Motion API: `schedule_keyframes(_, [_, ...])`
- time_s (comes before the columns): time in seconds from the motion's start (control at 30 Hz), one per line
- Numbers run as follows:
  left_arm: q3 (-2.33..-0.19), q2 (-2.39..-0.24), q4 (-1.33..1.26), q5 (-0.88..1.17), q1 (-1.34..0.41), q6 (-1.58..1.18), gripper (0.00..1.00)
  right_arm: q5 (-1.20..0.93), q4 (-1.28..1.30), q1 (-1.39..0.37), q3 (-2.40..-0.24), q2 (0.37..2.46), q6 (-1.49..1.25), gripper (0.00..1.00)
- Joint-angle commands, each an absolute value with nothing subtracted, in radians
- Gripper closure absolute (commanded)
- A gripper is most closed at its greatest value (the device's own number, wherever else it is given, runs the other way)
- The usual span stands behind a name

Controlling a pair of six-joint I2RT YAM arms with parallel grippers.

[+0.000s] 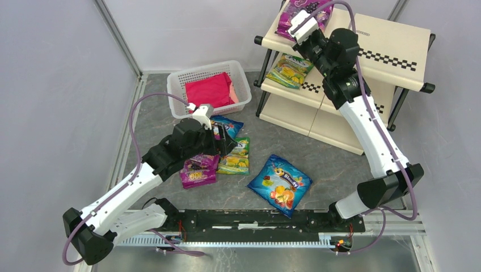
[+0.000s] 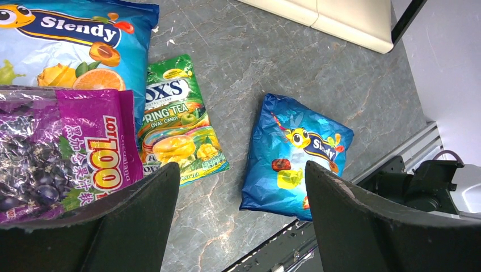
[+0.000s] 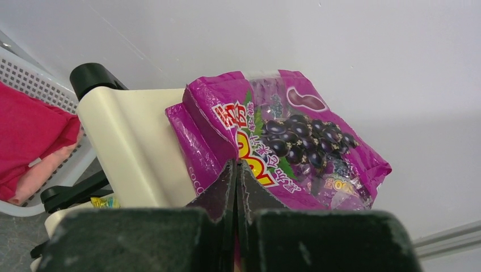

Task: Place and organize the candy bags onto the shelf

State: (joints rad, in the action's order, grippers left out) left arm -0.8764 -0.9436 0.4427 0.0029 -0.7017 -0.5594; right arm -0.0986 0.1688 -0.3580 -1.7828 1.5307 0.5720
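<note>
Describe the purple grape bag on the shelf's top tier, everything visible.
The purple grape bag is a glossy magenta plastic pouch, crinkled, with dark grape print, red-yellow lettering and a clear patch. It lies face up at the left end of the top tier of the shelf. The right claw is shut at its near edge; whether it pinches the film cannot be told.

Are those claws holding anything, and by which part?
Left claw is open, holding nothing. Right claw is shut at the near edge of the purple grape bag; whether it pinches that edge cannot be told.
</note>
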Motion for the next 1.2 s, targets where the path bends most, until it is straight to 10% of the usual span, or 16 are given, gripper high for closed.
schedule_keyframes(0.0, [-0.893, -0.919, 0.422, 0.003, -0.698, -0.537, 0.13, -0.139, 0.111, -0.356, -1.729, 1.470, 0.602, 1.00])
schedule_keyframes(0.2, [-0.895, -0.922, 0.419, 0.011, -0.698, -0.537, 0.13, -0.118, 0.133, -0.358, -1.767, 1.471, 0.593, 0.95])
schedule_keyframes(0.3, [-0.895, -0.915, 0.420, 0.015, -0.698, -0.543, 0.13, -0.105, 0.171, -0.359, -1.802, 1.451, 0.547, 0.56])
schedule_keyframes(0.5, [-0.884, -0.907, 0.413, 0.030, -0.698, -0.556, 0.12, -0.145, 0.221, -0.372, -1.761, 1.309, 0.417, 0.29])
schedule_keyframes(0.9, [-0.835, -0.909, 0.384, 0.145, -0.698, -0.647, 0.11, -0.557, 0.069, -0.469, -1.199, 1.002, 0.004, 0.15])
schedule_keyframes(1.17, [-0.639, -0.991, 0.142, 0.406, -0.742, -0.825, 0.12, -0.462, 0.107, -0.533, -0.752, 0.853, -0.064, 0.15])
